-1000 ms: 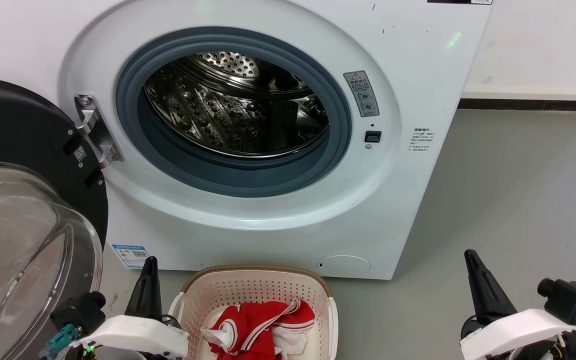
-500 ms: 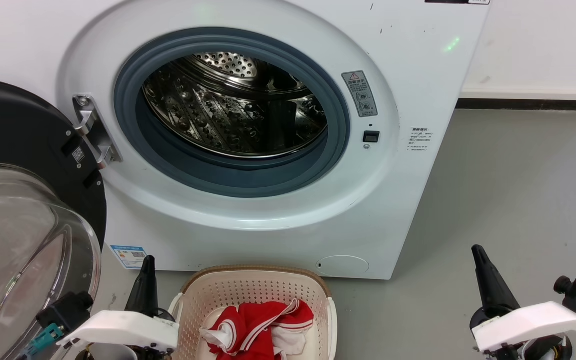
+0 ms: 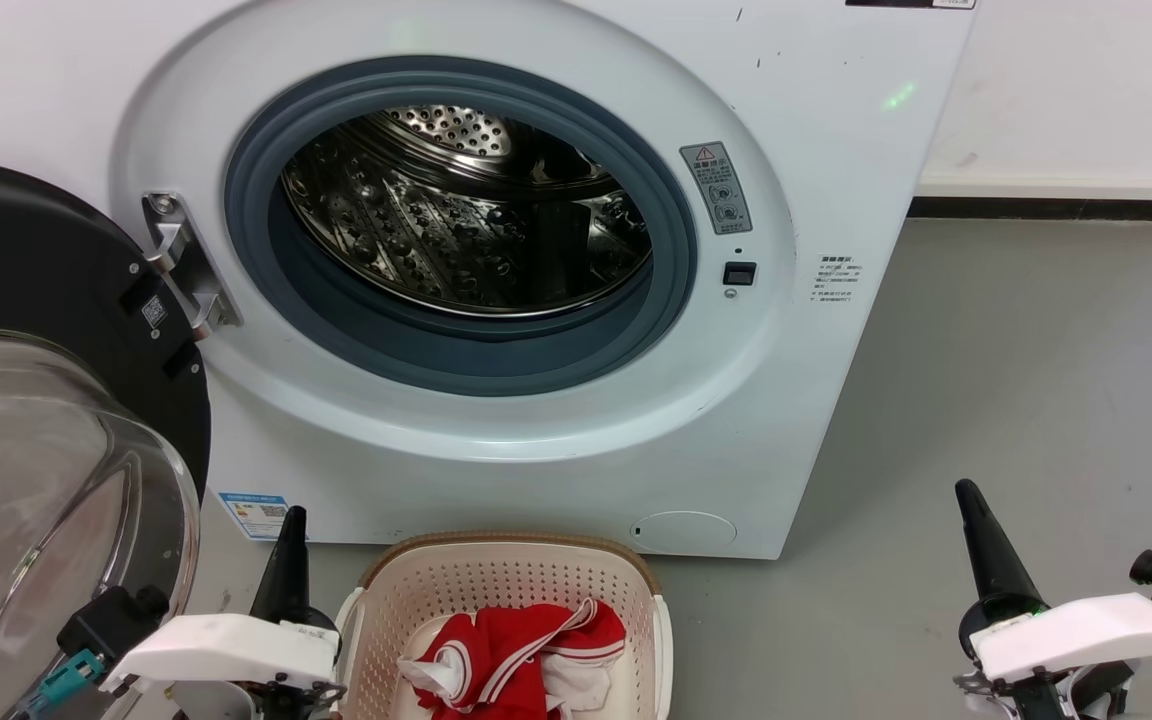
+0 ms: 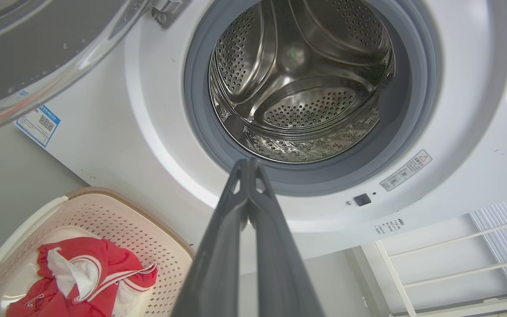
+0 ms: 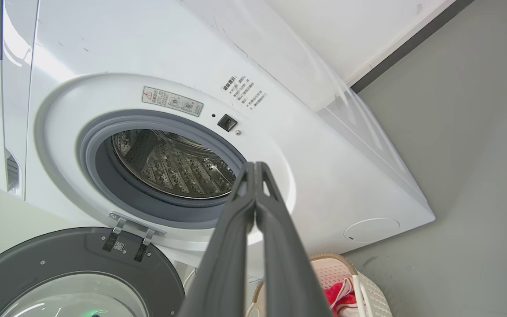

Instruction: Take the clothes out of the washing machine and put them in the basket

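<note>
The white washing machine (image 3: 816, 150) stands with its black-rimmed glass door (image 3: 46, 420) swung open to the left. Its steel drum (image 3: 466, 210) shows bare metal and no cloth, also in the left wrist view (image 4: 302, 79). Red clothes (image 3: 511, 655) with white trim lie in the cream basket (image 3: 506, 575) on the floor in front of the machine. My left gripper (image 3: 292, 520) is shut, just left of the basket. My right gripper (image 3: 966, 492) is shut, high over the floor to the right. Each wrist view shows its fingertips pressed together, left gripper (image 4: 248, 164), right gripper (image 5: 255, 166).
Grey floor (image 3: 1036, 380) stretches right of the machine up to a wall with a dark skirting strip (image 3: 1066, 208). The open door crowds the left side beside my left arm. A white frame (image 4: 451, 259) appears at the lower right of the left wrist view.
Both arms have moved slightly apart, the right one drifting further right. The clothes and basket lie as before.
</note>
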`<state>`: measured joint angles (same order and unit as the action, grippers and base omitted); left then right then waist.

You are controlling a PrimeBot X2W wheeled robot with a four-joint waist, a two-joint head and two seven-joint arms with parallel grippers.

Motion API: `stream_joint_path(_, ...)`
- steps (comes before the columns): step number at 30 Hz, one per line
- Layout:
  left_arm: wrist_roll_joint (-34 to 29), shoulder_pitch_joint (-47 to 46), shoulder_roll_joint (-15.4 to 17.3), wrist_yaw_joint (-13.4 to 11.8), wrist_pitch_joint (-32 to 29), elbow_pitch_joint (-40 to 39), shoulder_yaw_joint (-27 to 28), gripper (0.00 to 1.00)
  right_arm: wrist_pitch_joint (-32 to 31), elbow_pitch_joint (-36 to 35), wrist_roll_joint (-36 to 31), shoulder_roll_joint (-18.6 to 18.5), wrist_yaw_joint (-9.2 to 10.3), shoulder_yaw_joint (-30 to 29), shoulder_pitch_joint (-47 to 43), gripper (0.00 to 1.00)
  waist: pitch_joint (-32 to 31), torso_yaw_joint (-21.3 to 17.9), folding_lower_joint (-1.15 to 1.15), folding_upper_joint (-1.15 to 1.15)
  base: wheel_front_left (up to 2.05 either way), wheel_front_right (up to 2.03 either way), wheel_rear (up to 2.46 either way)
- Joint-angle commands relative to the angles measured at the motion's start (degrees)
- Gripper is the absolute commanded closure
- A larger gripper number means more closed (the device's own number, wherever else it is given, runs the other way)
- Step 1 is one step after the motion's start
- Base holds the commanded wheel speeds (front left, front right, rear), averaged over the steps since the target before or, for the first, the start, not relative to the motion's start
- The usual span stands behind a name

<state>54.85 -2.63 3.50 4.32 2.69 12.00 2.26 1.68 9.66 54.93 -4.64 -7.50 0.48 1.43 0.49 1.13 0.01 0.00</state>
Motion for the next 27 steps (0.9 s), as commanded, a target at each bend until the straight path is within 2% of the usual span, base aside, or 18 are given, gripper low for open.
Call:
stream_joint_path(1,1.27,-1.47,0.12,0.34,-0.27,-0.43,0.33,1.00,-0.24,-0.27,1.44,-0.43,0.00,-0.22,1.42,1.00,0.00,-0.01,0.00,0.00,0.00,0.00,0.00)
stream_joint_path(27,17.25,-2.65,-0.21,1.68,-4.27,0.69,2.15,1.00,-2.75,1.70,18.31,-0.41,0.01,-1.99,2.99,1.00,-0.12,-0.42,0.00,0.00,0.00,0.00,0.00)
